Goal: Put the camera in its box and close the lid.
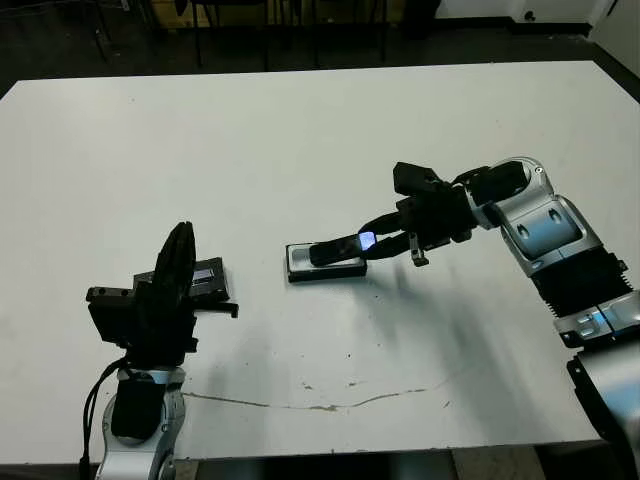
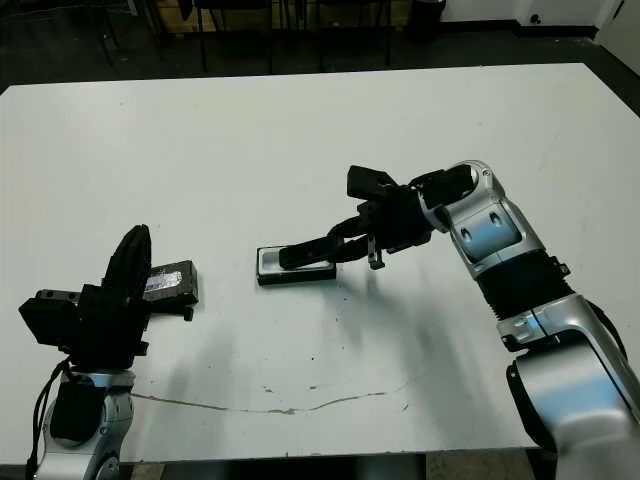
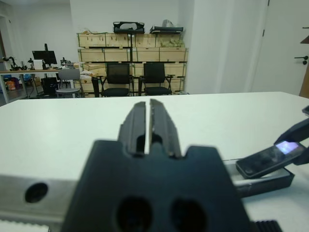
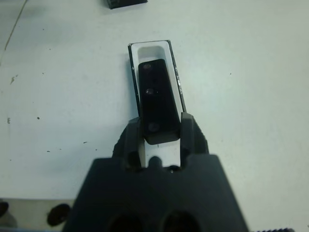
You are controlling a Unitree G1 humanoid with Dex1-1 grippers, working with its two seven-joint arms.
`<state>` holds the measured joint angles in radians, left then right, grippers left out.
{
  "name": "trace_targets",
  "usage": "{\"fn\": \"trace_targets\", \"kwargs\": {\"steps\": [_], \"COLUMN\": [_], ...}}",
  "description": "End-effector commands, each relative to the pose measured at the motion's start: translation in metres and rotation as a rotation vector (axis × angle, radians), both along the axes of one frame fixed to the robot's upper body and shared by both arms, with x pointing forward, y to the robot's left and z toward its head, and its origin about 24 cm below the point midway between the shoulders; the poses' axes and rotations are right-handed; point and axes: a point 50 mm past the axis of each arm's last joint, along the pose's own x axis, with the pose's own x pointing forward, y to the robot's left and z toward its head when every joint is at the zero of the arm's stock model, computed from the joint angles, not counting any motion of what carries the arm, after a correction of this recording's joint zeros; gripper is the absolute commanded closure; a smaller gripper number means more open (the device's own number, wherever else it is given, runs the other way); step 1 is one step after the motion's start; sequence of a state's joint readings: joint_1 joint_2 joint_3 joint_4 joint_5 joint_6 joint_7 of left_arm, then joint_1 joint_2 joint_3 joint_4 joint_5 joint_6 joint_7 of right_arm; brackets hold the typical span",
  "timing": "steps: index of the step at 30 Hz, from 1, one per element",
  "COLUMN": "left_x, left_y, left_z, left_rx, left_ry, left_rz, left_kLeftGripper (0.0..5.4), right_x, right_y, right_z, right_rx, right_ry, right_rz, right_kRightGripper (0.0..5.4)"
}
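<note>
Right pincer (image 1: 372, 245) reaching in from the right over the middle of the white counter (image 1: 300, 130), pinching the camera (image 1: 340, 248) by one end, a finger (image 4: 129, 140) on each long edge. Camera tilted: gripped end raised, with a bluish-white patch glowing next to the fingertips, far end dipping down into the box (image 1: 325, 264). Box lying flat near the counter's centre, long side running left to right, black walls outside and white lining showing around the camera in the right wrist view. Camera lined up lengthwise with the box and narrower than it, white strips visible on either side; cannot tell whether the low end touches the lining.

Left pincer (image 1: 180, 262) raised over the near left part of the counter, well apart from the box, fingers pressed together with only a thin slit between them in the left wrist view, holding nothing. Lid (image 1: 205, 279) lying flat on the counter just behind that pincer, partly hidden by it, glossy paler face up. Thin brownish crack-like line (image 1: 330, 405) running across the counter's near edge. Chairs (image 3: 135, 77) and shelves of crates beyond the counter's far side.
</note>
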<state>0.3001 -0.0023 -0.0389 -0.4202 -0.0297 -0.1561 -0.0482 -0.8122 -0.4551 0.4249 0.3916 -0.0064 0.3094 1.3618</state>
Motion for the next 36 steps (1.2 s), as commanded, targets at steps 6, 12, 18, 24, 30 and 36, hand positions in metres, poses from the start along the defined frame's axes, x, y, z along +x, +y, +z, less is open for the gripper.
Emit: {"fn": "trace_targets", "kwargs": {"steps": [6, 12, 18, 24, 30, 36], "left_x": [-0.004, -0.005, -0.005, -0.007, -0.008, -0.008], "left_y": [0.0, -0.001, -0.003, -0.002, -0.001, 0.0], "left_z": [-0.007, -0.008, -0.009, -0.01, -0.01, -0.01], "left_rx": [-0.009, -0.005, -0.018, -0.02, -0.023, -0.023], "left_ry": [0.038, 0.044, 0.047, 0.043, 0.048, 0.049], "left_rz": [0.005, 0.006, 0.006, 0.011, 0.012, 0.01], "left_kLeftGripper": [5.4, 5.4, 5.4, 5.4, 5.4, 5.4], "right_x": [-0.002, -0.003, -0.003, -0.006, -0.006, -0.002], "right_y": [0.007, 0.015, 0.031, 0.049, 0.047, 0.023], "right_z": [-0.01, -0.009, -0.012, -0.019, -0.024, -0.014], "right_rx": [-0.036, -0.035, -0.031, -0.017, -0.024, -0.033], "right_ry": [0.024, 0.021, 0.033, 0.046, 0.015, -0.129], "right_rz": [-0.007, 0.006, 0.033, 0.085, 0.072, 0.043], "right_kRightGripper": [4.94, 4.94, 4.94, 4.94, 4.94, 4.24]}}
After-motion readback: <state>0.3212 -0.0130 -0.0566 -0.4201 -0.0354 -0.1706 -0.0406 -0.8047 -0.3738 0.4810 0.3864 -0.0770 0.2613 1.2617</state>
